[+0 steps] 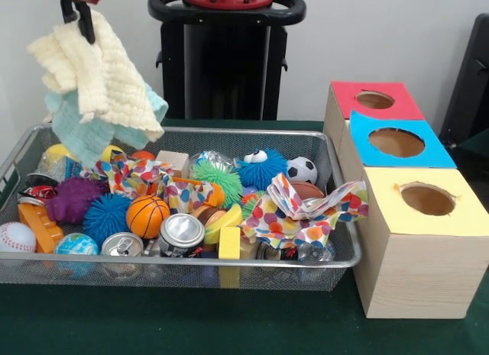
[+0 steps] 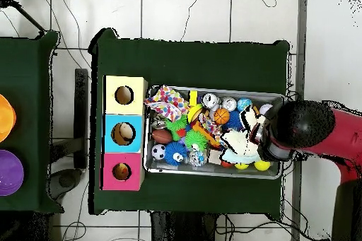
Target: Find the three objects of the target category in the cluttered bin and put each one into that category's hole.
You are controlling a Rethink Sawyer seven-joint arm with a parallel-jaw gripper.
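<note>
Green cloth covers the table under the bin [image 1: 340, 257], and above its left end my claw [image 1: 79, 11] is clenched on limp, light washcloths [image 1: 99, 88], pinched at their top fold, dangling loose and liable to slip.

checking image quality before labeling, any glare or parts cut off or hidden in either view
Front view: glare on the can tops; the gripper is cropped by the top edge, holding cloths that hide the bin's back corner. Overhead view: the arm covers the bin's right end, and the cloths look washed out.
</note>
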